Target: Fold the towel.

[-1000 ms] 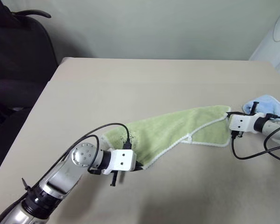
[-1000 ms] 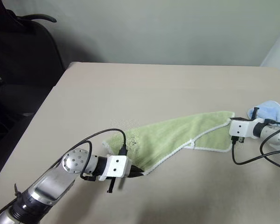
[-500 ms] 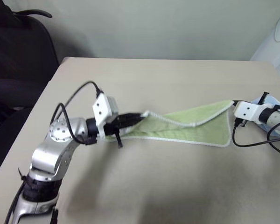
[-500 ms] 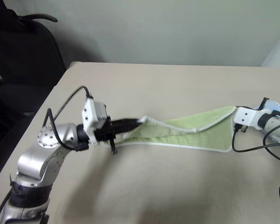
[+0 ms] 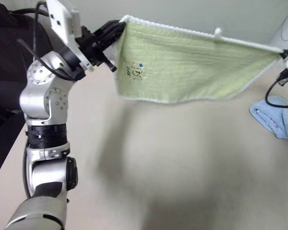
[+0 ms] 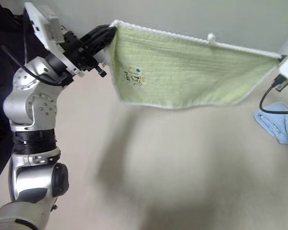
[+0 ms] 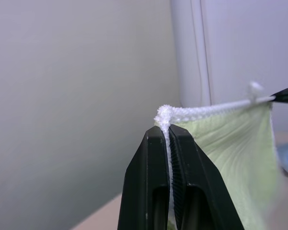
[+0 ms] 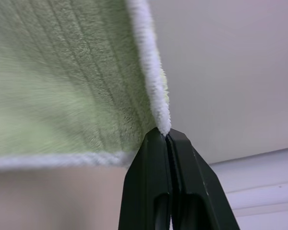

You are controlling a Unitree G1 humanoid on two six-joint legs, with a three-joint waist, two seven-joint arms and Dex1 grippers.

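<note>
Table point(image 5: 182, 167): a plain beige top runs under everything we see, bare across the middle and near side.

Towel point(image 5: 192, 67): light green, white-edged, and we find it off the table altogether, hanging in the air above the far part of the top. Its upper edge is pulled into a nearly straight line from left to right, and the body drops flat below like a curtain, lower hem clear of the table. The small dark emblem point(image 5: 137, 72) sits toward the left, facing us. We judge this spread to be the opening of the fold: with both top corners pinched and the cloth hanging smooth, creases fall out and the edges line up before it is laid down or doubled over.

Left arm: raised high at the left. We see the left gripper point(image 7: 169, 132) with its black fingers pressed tight together on the towel's upper left corner, the white edging poking out just above the tips.

Right gripper point(image 8: 166, 136): at the far right, likewise clamped fully closed on the opposite upper corner, the white hem running straight into the pinch. A small white loop point(image 5: 218, 32) stands up from the top edge toward the right.

Blue cloth point(image 5: 274, 115): bunched on the table at the right, below that corner and apart from the towel. We leave it out of the fold.
</note>
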